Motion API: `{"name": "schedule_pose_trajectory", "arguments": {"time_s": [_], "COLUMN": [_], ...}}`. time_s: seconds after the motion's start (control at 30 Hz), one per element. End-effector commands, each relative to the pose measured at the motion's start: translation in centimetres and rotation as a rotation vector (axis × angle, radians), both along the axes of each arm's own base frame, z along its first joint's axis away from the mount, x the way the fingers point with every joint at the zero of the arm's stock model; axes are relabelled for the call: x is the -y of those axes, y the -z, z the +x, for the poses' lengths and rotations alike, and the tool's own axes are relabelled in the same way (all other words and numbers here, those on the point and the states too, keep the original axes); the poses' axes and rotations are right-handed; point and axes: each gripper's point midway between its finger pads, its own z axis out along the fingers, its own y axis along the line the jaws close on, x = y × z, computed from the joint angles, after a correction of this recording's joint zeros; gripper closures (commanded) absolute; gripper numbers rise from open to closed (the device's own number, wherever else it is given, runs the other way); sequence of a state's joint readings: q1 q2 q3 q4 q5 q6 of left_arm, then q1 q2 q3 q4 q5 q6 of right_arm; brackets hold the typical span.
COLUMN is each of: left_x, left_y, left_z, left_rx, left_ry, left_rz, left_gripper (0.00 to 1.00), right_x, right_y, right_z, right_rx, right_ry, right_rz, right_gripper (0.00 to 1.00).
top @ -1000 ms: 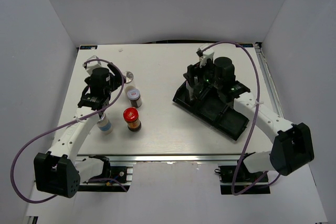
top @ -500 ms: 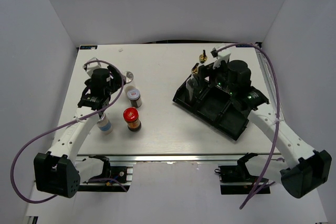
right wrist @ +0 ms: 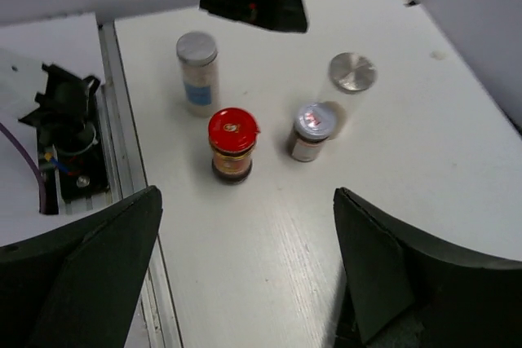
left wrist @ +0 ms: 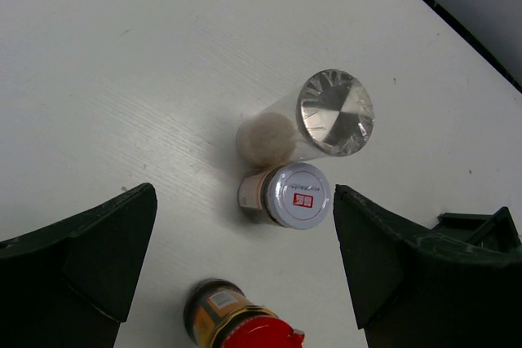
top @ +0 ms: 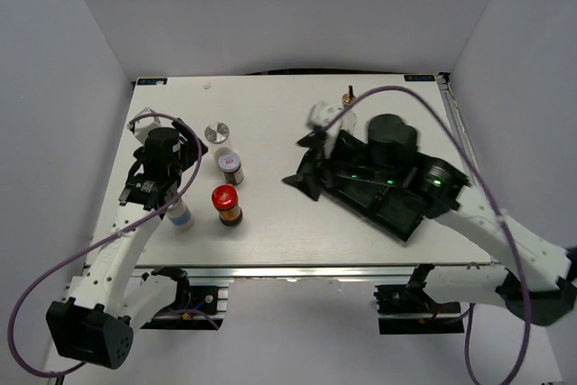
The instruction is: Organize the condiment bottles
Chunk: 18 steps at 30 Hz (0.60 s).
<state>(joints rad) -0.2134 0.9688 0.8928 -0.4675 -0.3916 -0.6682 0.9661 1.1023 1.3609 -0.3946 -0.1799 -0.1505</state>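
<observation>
Four condiment bottles stand at the left of the table: a silver-lidded jar [top: 216, 132], a white-lidded jar [top: 231, 166], a red-capped brown jar [top: 226, 205] and a white blue-banded bottle [top: 180, 215]. My left gripper [top: 160, 152] hangs open and empty just left of them; its view shows the silver-lidded jar [left wrist: 326, 116], the white-lidded jar [left wrist: 294, 195] and the red-capped jar [left wrist: 241, 328]. My right gripper [top: 306, 161] is open and empty at the tray's left end. It faces the red-capped jar [right wrist: 232, 144] and the blue-banded bottle [right wrist: 197, 71]. One gold-pourer bottle [top: 348, 98] shows behind the right arm; the other is hidden.
The black three-compartment tray [top: 397, 214] lies slanted at the right, mostly under my right arm. Purple cables loop off both arms. A metal rail [right wrist: 130, 201] runs along the table's near edge. White walls close in the left, back and right.
My right arm has swung left off the tray's far compartment and now points at the left bottles. My left gripper has shifted left and nearer, uncovering the silver-lidded jar.
</observation>
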Motion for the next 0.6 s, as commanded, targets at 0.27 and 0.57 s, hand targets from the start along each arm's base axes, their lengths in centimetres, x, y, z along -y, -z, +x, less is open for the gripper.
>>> {"name": "schedule_pose_trajectory", "arguments": {"time_s": [0.27,0.57], "left_x": [-1.5,-1.4], "left_y": [1.5,2.4], "left_z": [-1.5,-0.1], "left_rx": [-0.015,-0.027], "left_ry": [-0.064,-0.078], "left_rz": [0.031,0.044], "left_gripper": [0.02,0.02], "right_x": [-12.6,-17.8], "right_y": [14.7,20.1], "right_z": [0.9,2.9], "right_rx": [-0.200,-0.181], "right_ry": [-0.068,-0.031], "right_rz": [-0.203,-0.236], "right_gripper": [0.11,0.11]}}
